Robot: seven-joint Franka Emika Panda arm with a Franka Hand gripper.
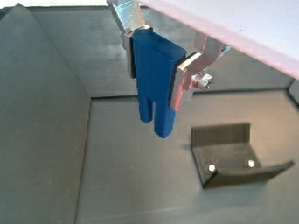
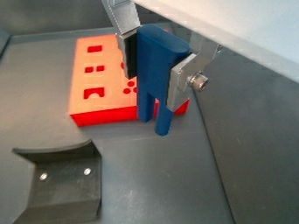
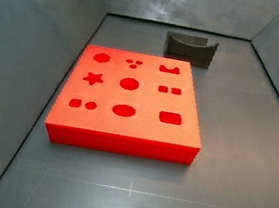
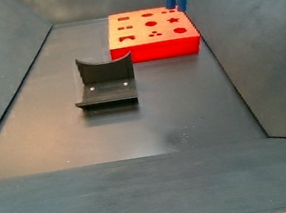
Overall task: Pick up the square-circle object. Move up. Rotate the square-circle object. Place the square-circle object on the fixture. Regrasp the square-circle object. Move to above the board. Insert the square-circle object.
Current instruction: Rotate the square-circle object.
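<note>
Blue, stiff and light-looking, the square-circle object [image 1: 153, 83] hangs high above the floor with its 2 prongs toward 6 o'clock, pinched near its top by the gripper [image 1: 156, 61], probably a safe grip.

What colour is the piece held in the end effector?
Bright blue square-circle object, held in the end effector; clearest in both wrist views.

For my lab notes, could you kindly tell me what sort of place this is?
Probably a robot test cell: a bare grey walled bin holding only a red board with shape cut-outs and a dark fixture, while the hand holds the blue square-circle object aloft.
</note>
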